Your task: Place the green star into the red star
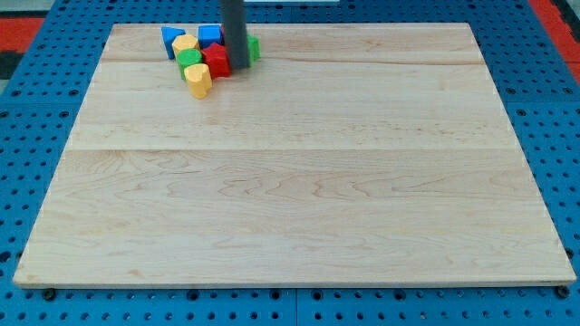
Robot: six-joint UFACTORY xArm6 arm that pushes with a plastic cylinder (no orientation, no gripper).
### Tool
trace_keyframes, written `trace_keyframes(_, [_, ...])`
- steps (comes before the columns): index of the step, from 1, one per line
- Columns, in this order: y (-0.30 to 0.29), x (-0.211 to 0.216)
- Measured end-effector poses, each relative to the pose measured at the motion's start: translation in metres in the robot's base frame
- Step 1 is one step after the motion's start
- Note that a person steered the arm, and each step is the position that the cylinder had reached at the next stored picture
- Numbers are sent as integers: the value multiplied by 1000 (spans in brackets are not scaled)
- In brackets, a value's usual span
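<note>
A tight cluster of blocks sits near the board's top left. The red star point(217, 62) is in its middle. A green block point(253, 48), largely hidden behind my rod, peeks out at the cluster's right; its shape cannot be made out. My tip point(238, 66) rests just right of the red star, between it and that green block. Another green block point(189, 58) lies left of the red star. A yellow block point(198, 81) is at the cluster's bottom, another yellow block point(186, 43) above. Two blue blocks are at the top, one at the left point(170, 38) and one further right point(209, 35).
The wooden board point(299, 172) lies on a blue perforated table. The cluster is close to the board's top edge.
</note>
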State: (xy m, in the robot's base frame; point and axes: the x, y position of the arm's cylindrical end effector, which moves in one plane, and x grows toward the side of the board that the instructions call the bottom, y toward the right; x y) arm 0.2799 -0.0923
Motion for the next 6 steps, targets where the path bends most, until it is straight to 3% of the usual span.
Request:
trace_keyframes(1, [1,3])
trace_keyframes(2, [45,17])
trace_keyframes(3, [50,59])
trace_keyframes(4, [17,76])
trace_keyframes(6, [-16,36])
